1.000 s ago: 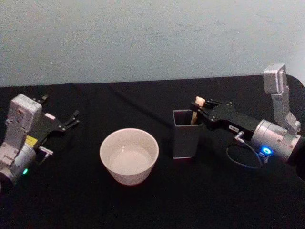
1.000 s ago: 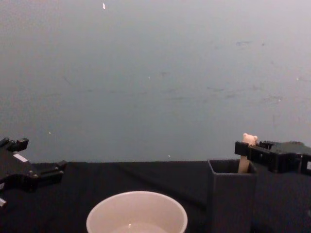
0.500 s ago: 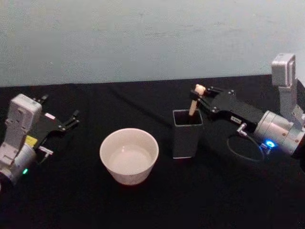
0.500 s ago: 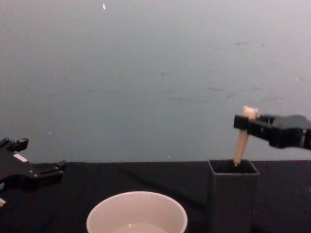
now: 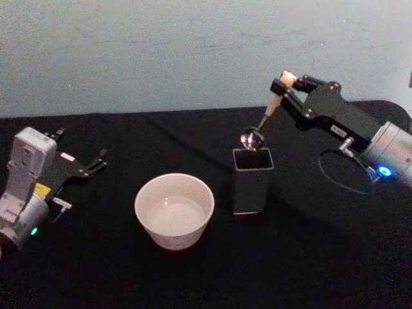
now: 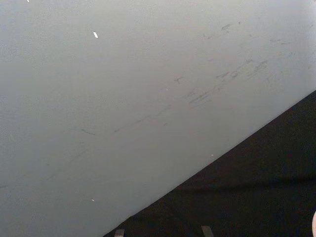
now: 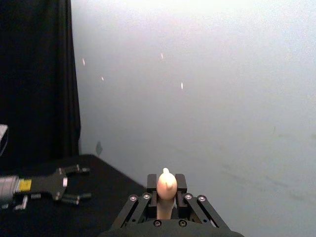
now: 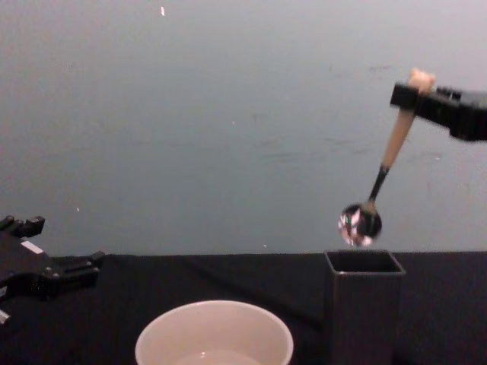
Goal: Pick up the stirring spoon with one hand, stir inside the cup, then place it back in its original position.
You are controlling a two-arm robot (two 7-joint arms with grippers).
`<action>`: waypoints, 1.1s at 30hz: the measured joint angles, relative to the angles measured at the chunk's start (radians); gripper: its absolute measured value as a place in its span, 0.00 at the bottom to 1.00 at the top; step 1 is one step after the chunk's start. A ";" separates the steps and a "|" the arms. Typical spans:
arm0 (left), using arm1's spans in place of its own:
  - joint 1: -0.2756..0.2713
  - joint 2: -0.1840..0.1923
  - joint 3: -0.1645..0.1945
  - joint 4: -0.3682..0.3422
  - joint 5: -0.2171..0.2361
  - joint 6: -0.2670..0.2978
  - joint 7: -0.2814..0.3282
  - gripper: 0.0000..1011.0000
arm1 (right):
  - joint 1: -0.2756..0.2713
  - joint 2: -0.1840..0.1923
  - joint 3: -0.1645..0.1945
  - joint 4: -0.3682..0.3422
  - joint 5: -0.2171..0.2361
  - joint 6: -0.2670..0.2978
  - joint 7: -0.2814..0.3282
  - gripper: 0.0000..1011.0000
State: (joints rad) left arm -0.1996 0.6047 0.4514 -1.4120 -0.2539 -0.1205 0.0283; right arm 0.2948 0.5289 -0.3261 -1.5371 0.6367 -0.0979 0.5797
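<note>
**Spoon pinched by its top, hanging just over the holder**

On the black table [image 5: 302, 257], the cup [image 5: 174, 209] sits mid-table towards the front edge, with the holder [image 5: 251, 187] just to its right. The spoon [image 5: 270, 109] hangs tilted with its bowl just above the holder's mouth, and the right gripper [image 5: 284, 84] clamps its knob end. The left gripper [image 5: 98, 161] rests spread open near the left edge. Held so high, the spoon may swing and clip the holder or the cup's rim.

Lab-like setup: black-draped table [image 5: 290, 257], bare pale wall [image 5: 161, 51].
</note>
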 joint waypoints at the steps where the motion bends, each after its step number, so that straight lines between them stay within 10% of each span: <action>1: 0.000 0.000 0.000 0.000 0.000 0.000 0.000 0.99 | 0.000 -0.001 0.002 -0.004 0.001 -0.004 0.000 0.21; 33: 0.000 0.000 0.000 0.000 0.000 0.000 0.000 0.99 | 0.127 -0.135 -0.224 0.167 -0.120 -0.081 0.122 0.21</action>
State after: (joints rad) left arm -0.1995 0.6047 0.4514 -1.4120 -0.2539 -0.1206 0.0283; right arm 0.4214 0.3936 -0.5500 -1.3697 0.5167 -0.1793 0.7019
